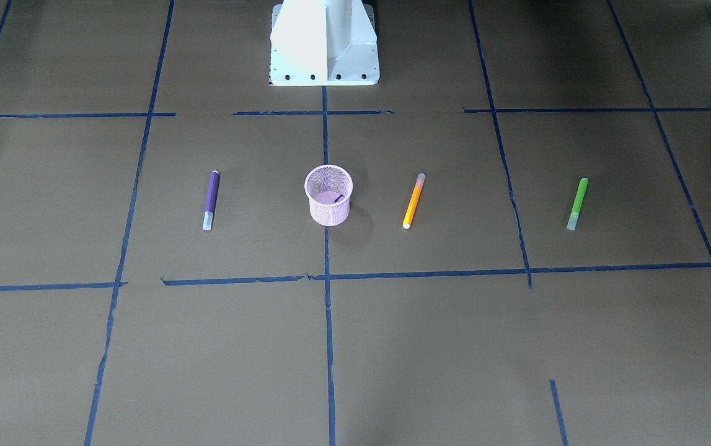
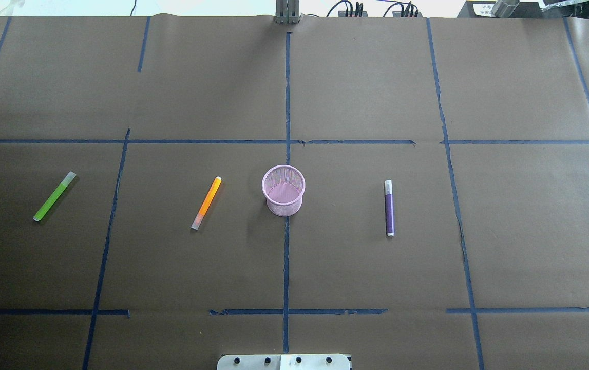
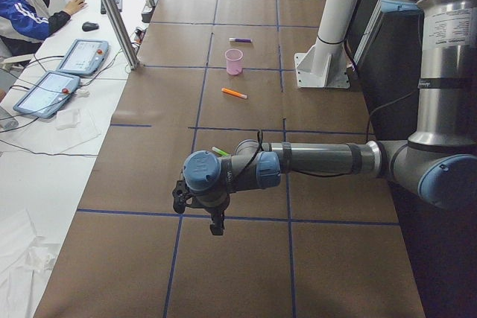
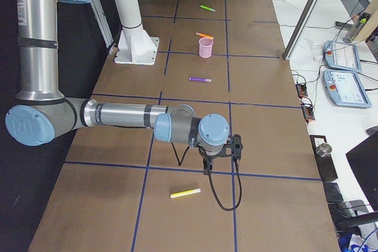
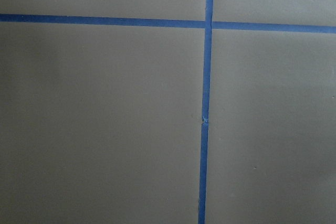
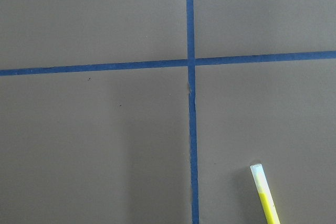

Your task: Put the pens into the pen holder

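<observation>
The pink mesh pen holder stands upright mid-table; it also shows in the front view. The purple pen lies to its right, the orange pen close to its left, and the green pen far left. All three lie flat on the paper. My left gripper hangs over the table's left end, beyond the green pen. My right gripper hangs over the right end, beyond the purple pen. Both grippers are open.
A yellow pen lies on the paper just past my right gripper; its capped end shows in the right wrist view. The white robot base stands in front of the holder. Blue tape lines cross the brown paper.
</observation>
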`<control>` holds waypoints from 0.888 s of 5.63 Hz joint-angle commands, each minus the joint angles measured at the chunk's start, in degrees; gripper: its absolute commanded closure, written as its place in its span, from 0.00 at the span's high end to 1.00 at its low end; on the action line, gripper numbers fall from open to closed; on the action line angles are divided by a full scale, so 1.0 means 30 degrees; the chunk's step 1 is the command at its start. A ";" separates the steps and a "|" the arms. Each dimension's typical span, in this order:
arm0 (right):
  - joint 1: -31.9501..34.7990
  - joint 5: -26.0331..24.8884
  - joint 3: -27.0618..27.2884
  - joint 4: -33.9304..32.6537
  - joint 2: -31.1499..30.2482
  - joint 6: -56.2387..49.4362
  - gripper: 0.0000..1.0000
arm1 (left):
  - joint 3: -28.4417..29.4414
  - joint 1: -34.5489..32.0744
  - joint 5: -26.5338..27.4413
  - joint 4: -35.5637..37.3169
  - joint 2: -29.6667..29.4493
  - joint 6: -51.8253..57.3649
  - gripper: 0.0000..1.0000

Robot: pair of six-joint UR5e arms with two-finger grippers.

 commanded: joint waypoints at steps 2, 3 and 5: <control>0.0047 -0.0086 0.0001 0.0016 -0.0012 0.0049 1.00 | 0.0018 0.0001 0.0000 -0.0064 0.0065 -0.0008 1.00; 0.0047 -0.0086 0.0001 0.0016 -0.0012 0.0049 1.00 | 0.0047 0.0001 0.0029 -0.0180 0.0094 0.0021 1.00; 0.0047 -0.0086 0.0088 0.0016 0.0018 0.0049 1.00 | -0.0041 0.0059 0.0029 -0.0501 0.0007 0.0167 1.00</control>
